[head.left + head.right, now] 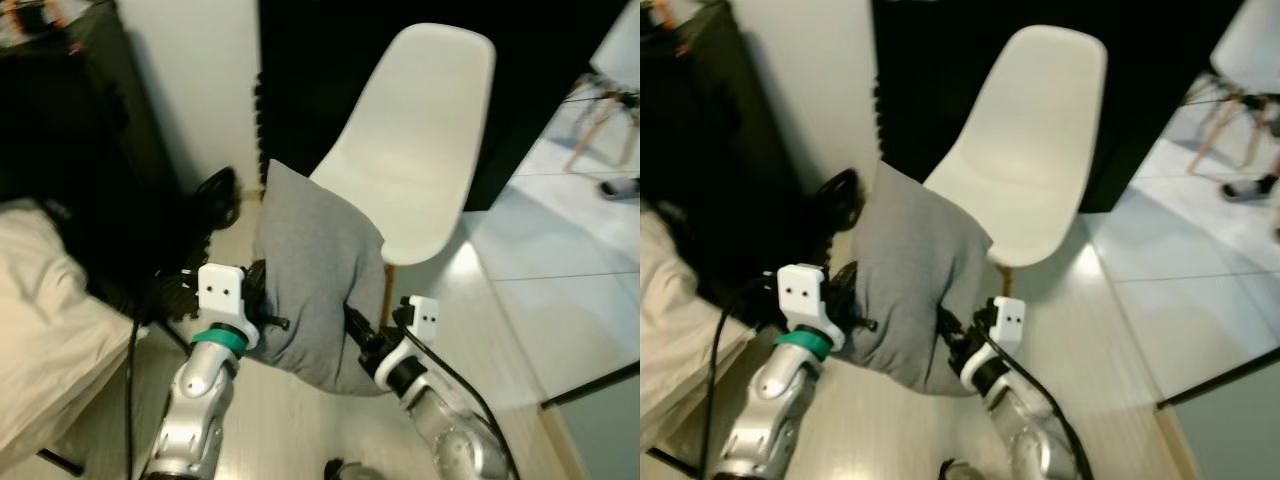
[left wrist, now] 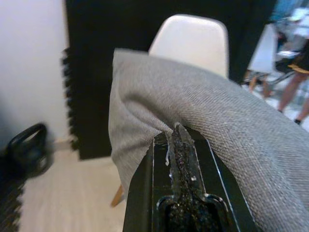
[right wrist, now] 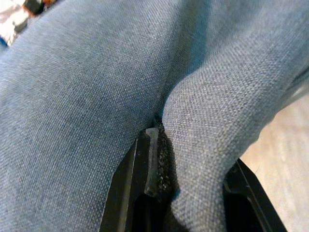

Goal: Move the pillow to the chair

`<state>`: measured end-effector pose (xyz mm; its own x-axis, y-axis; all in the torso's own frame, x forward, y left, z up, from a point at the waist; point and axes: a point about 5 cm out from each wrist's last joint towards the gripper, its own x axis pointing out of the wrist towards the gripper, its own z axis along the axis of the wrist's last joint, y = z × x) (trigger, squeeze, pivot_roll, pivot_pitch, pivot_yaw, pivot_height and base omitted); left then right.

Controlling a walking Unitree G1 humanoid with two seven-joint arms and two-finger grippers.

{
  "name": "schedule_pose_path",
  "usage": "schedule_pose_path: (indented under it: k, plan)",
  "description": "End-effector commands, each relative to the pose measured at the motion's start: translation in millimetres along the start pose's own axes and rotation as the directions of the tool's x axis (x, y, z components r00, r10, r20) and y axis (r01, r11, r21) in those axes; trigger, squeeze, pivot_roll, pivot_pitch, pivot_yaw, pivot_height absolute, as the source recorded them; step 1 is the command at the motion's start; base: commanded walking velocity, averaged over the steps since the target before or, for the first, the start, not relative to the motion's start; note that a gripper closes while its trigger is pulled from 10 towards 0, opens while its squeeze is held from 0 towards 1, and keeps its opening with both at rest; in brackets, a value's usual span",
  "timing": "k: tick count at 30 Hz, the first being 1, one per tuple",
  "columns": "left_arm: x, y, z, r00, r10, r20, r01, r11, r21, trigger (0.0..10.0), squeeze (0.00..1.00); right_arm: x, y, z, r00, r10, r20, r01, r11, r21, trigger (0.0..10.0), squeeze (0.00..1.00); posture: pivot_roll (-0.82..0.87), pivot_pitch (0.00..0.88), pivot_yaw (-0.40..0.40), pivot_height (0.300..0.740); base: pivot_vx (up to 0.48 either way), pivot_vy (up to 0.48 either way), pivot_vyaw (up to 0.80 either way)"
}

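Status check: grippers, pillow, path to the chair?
Left gripper and right gripper both pinching the grey pillow, one each side. Pillow held up before the white chair, top corner at seat edge. Nothing between.

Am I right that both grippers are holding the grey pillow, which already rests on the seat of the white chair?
Not quite. Both the left gripper and right gripper do hold the grey pillow, but the left eye view shows it in the air in front of the white chair, not yet on the seat.

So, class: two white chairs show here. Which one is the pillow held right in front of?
The near chair, whose seat faces the grey pillow. The other chair stands far off at the upper right.
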<state>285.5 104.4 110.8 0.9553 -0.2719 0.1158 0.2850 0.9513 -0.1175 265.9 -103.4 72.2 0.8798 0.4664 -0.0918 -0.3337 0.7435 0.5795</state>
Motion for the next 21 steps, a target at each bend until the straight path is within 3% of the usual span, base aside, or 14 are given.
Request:
schedule_pose_path:
  k: [1, 12, 21]
  plan:
    - [0.3, -20.6, -5.4, 0.995, -0.097, -0.018, 0.097, 0.995, -0.025, 10.0, 0.00, 12.6, 28.4, -0.7, 0.992, 0.127, 0.013, -0.127, 0.992, 0.011, 10.0, 0.00, -0.01, 0.039, 0.065, 0.740, 0.000, 0.000, -0.80]
    - [-0.2, -22.9, -4.7, 0.991, -0.136, -0.014, 0.135, 0.990, -0.049, 10.0, 0.00, 13.5, 27.1, -0.1, 0.993, 0.115, 0.016, -0.115, 0.993, 0.006, 10.0, 0.00, -0.01, 0.039, 0.068, 0.740, 0.000, 0.000, -0.78]
    - [-0.3, -22.4, -4.3, 0.989, -0.145, -0.010, 0.145, 0.988, -0.056, 10.0, 0.00, 14.1, 26.6, -0.3, 0.994, 0.108, 0.016, -0.108, 0.994, 0.003, 10.0, 0.00, -0.01, 0.039, 0.068, 0.740, 0.255, 0.000, 0.00]
